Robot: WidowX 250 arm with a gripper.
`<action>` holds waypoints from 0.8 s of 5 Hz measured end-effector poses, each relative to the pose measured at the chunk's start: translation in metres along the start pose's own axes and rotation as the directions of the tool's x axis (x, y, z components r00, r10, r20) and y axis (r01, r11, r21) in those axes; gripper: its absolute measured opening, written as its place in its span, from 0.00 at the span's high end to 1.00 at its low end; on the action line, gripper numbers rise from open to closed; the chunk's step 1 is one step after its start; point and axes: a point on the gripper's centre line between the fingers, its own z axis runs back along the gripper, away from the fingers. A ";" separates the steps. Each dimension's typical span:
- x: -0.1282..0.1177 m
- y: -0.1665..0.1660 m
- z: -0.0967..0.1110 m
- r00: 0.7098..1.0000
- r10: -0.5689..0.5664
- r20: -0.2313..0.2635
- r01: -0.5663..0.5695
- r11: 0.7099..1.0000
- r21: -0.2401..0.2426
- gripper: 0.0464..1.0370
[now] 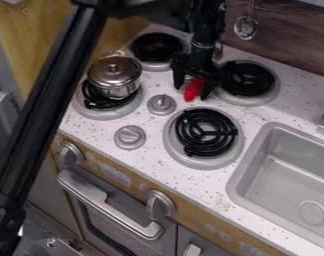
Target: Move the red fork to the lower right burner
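Camera view: one black gripper [192, 92], fingers parted around one red fork [193, 89], grip too unclear to tell; fork located behind the lower right burner [205, 133]; outstanding, by judgement: secure hold, transfer, placement, release.
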 end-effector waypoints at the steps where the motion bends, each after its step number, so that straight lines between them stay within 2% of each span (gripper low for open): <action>1: 0.001 0.004 0.001 1.000 0.000 -0.022 0.001 1.000 0.026 0.37; 2: -0.001 0.004 0.004 0.998 -0.047 -0.052 0.050 0.997 0.059 0.62; 3: -0.004 -0.001 0.001 0.997 -0.076 -0.034 0.079 0.994 0.072 0.64; 4: -0.015 -0.004 0.024 0.995 -0.094 0.031 0.092 0.993 0.067 0.64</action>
